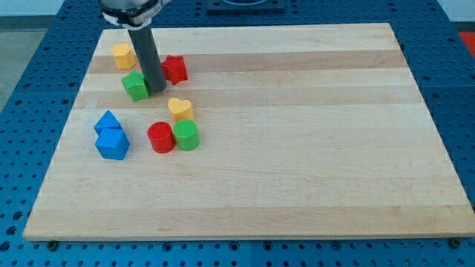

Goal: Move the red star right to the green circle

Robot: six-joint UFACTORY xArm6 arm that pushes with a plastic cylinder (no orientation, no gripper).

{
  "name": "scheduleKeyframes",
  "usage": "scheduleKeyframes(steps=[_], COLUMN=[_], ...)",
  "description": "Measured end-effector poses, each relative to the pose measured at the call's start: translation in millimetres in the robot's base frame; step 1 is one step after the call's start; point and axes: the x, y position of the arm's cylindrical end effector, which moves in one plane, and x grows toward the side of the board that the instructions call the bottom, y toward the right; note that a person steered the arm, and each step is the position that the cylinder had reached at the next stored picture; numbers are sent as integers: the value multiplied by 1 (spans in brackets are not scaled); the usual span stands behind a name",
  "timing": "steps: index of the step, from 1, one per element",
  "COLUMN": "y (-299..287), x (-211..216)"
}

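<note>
The red star [176,69] lies near the view's top left of the wooden board [312,148]. The green circle [186,136] stands lower down, touching a red circle [160,138] on its left. My tip [157,90] is the end of the dark rod, set between a green star [136,86] on its left and the red star up to its right. The rod hides part of the red star's left edge.
A yellow hexagon [123,55] lies at the view's top left. A yellow heart [179,110] sits just above the green circle. Two blue blocks [111,136] sit together at the left. The board's left edge is close by.
</note>
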Motion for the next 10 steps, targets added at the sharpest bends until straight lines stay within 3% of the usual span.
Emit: scheduleKeyframes(steps=[2, 3, 5, 6, 8, 9, 10], y=[-25, -8, 35, 80, 146, 139, 118], x=[-15, -41, -41, -35, 26, 19, -22])
